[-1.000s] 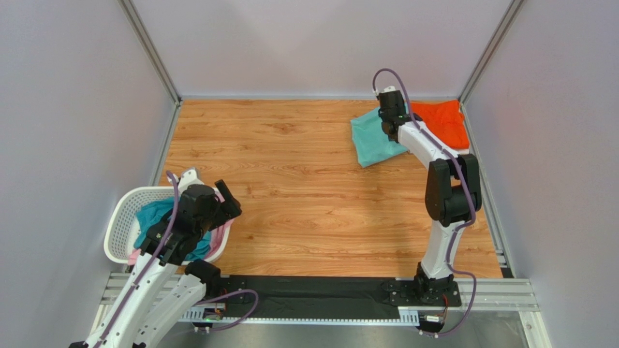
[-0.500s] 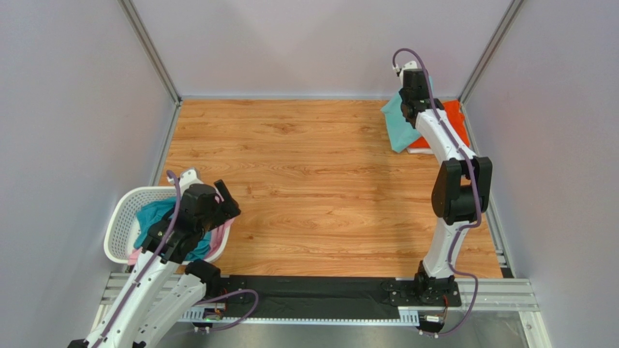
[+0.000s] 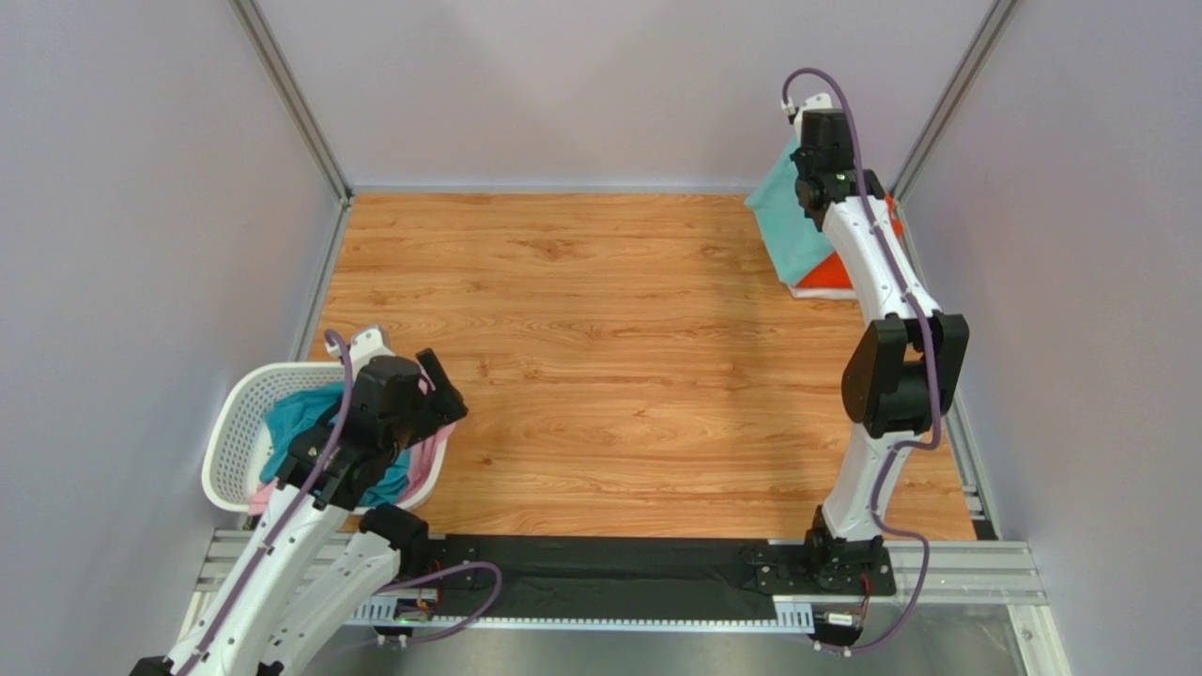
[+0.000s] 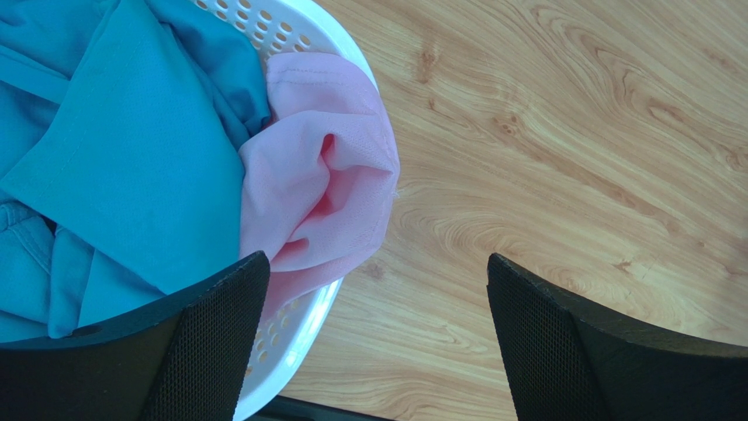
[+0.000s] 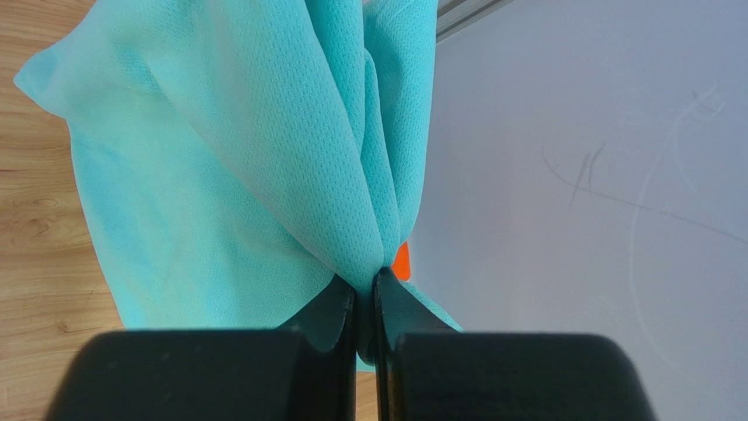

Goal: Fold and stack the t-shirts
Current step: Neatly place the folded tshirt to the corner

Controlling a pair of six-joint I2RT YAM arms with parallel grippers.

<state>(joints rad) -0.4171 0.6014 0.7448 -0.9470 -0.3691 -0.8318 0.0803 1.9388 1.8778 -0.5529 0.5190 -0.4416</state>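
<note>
Overhead: right gripper (image 3: 807,180) is clamping the mint-teal shirt (image 3: 787,228) at upper right, dangling it over the orange shirt (image 3: 844,271), so stacking is prob. underway. L-wrist: left gripper (image 4: 377,342) is gaping wide w/ nothing in it at frame bottom, while the teal-blue shirt (image 4: 132,158) and pink shirt (image 4: 325,193) are lying crumpled in the basket (image 4: 294,338) at left, so both are awaiting folding. R-wrist: jaws are pinching bunched mint cloth at bottom centre, w/ orange peeking just beside.

bright, even, diffuse light throughout; shadows faint and soft-edged; weave of the mint t-shirt (image 5: 219,175) crisp up close.
</note>
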